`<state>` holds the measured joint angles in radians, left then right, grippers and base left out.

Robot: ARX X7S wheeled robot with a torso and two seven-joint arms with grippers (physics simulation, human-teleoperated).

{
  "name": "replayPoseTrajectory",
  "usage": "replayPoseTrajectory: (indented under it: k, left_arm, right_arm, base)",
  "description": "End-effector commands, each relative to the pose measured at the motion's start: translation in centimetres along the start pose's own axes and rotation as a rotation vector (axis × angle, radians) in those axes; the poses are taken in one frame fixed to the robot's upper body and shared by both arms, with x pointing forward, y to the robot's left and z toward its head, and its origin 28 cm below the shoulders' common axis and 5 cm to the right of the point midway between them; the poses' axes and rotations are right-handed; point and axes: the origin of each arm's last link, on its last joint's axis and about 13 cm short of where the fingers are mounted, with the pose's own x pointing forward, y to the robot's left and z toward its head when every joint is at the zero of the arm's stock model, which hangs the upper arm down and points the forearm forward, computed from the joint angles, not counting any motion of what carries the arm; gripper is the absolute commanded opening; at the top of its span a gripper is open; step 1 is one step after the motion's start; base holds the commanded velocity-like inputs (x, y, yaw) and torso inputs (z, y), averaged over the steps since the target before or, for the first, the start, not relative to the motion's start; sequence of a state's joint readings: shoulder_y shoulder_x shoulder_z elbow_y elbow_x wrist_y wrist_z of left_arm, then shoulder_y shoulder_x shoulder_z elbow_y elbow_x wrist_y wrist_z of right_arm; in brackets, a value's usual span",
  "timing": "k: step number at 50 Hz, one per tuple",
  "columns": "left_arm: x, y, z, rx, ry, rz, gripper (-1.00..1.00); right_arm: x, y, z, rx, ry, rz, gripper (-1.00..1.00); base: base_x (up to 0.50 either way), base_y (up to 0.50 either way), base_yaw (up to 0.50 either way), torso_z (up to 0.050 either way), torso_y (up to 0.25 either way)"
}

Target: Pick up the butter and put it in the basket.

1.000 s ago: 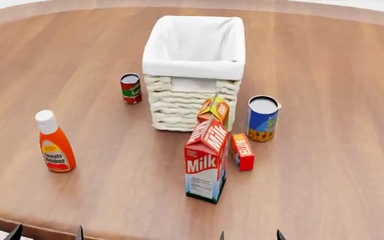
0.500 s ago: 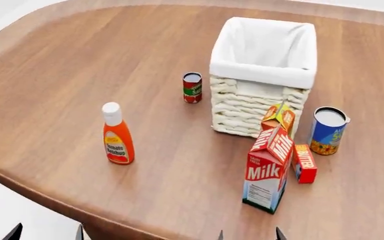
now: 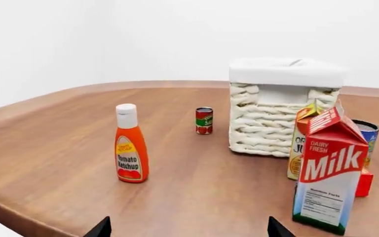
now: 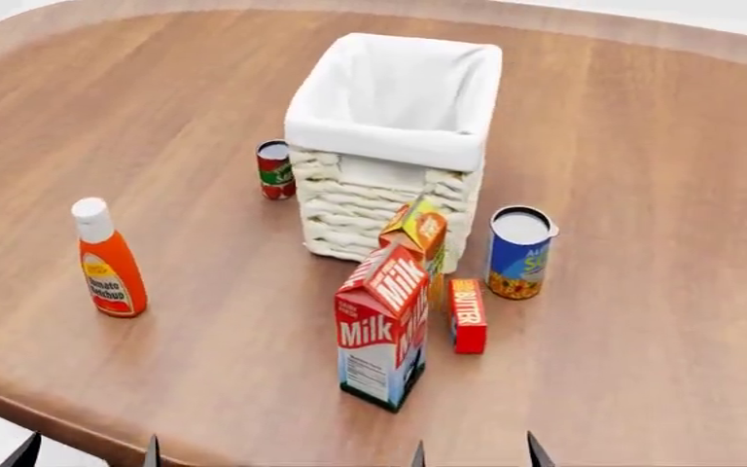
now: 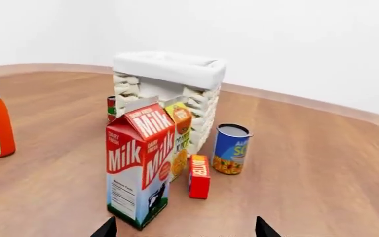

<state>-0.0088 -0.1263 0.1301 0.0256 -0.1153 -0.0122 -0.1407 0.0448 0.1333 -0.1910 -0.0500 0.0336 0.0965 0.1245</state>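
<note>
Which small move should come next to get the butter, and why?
Probably bring the right gripper forward and down toward the butter. Both grippers are open and apart from everything, near the table edge. The butter stands right of the milk carton, so the right side looks free.

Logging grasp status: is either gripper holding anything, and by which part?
Nothing is held. Both grippers are open and empty; the butter stands untouched on the table.

head looks down, wrists low, level, sharing basket (image 4: 393,97)
</note>
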Motion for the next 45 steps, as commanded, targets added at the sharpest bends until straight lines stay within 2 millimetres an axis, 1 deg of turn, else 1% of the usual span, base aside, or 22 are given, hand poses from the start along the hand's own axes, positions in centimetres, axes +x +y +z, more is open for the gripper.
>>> replayPoseTrajectory:
  k: [1, 15, 20, 22, 26, 27, 30, 31, 34, 36, 40, 45]
  left_arm:
    - [0.1, 0.1, 0.1, -0.005, -0.002, 0.001, 1.0]
    - [0.6, 0.5, 0.5, -0.013, -0.002, 0.021, 1.0]
    - [1.2, 0.9, 1.0, -0.012, -0.013, 0.041, 1.0]
    - [1.5, 1.2, 1.5, -0.011, -0.026, 0.052, 1.0]
    - [3.4, 2.2, 4.0, -0.033, -0.069, 0.095, 1.0]
    - [4.4, 2.6, 5.1, -0.056, -0.092, 0.129, 1.0]
    - [5.5, 3.1, 6.3, -0.097, -0.09, 0.168, 1.0]
    - [5.9, 3.3, 6.7, -0.067, -0.122, 0.18, 1.0]
    - [6.1, 4.0, 7.8, -0.094, -0.142, 0.22, 1.0]
    - [5.8, 4.5, 8.5, -0.109, -0.158, 0.24, 1.0]
    - [5.1, 4.9, 9.2, -0.109, -0.176, 0.245, 1.0]
    - [5.1, 5.0, 9.2, -0.104, -0.186, 0.243, 1.0]
  right_arm:
    - [0.1, 0.1, 0.2, -0.012, -0.005, 0.008, 1.0]
    - [0.2, 0.0, 0.1, -0.017, -0.009, -0.004, 1.0]
    - [0.1, -0.1, 0.2, 0.009, -0.013, -0.025, 1.0]
    - [0.1, -0.2, 0.2, 0.0, -0.008, -0.03, 1.0]
    - [0.1, -0.3, 0.3, -0.004, -0.008, -0.044, 1.0]
    - [0.2, -0.3, 0.2, 0.003, -0.011, -0.04, 1.0]
    - [0.3, -0.1, 0.2, -0.004, -0.012, -0.023, 1.0]
    - [0.4, -0.1, 0.0, -0.007, -0.014, -0.018, 1.0]
    - [0.2, -0.1, -0.1, -0.003, -0.015, -0.014, 1.0]
    - [0.0, 0.0, -0.1, -0.002, -0.011, -0.011, 1.0]
    - [-0.3, 0.1, 0.1, -0.004, -0.011, -0.007, 1.0]
    - [-0.3, 0.2, 0.5, -0.007, -0.012, -0.007, 1.0]
  base:
    - [0.13, -0.48, 0.0, 0.0, 0.0]
    - [0.12, -0.48, 0.0, 0.0, 0.0]
    - [0.0, 0.0, 0.0, 0.0, 0.0]
    - [0.0, 0.0, 0.0, 0.0, 0.0]
    - [0.0, 0.0, 0.0, 0.0, 0.0]
    - [0.0, 0.0, 0.0, 0.0, 0.0]
    - [0.04, 0.01, 0.0, 0.0, 0.0]
    - [0.28, 0.07, 0.0, 0.0, 0.0]
    - [0.45, 0.12, 0.0, 0.0, 0.0]
    - [0.48, 0.13, 0.0, 0.0, 0.0]
    - [0.48, 0.13, 0.0, 0.0, 0.0]
    - [0.48, 0.13, 0.0, 0.0, 0.0]
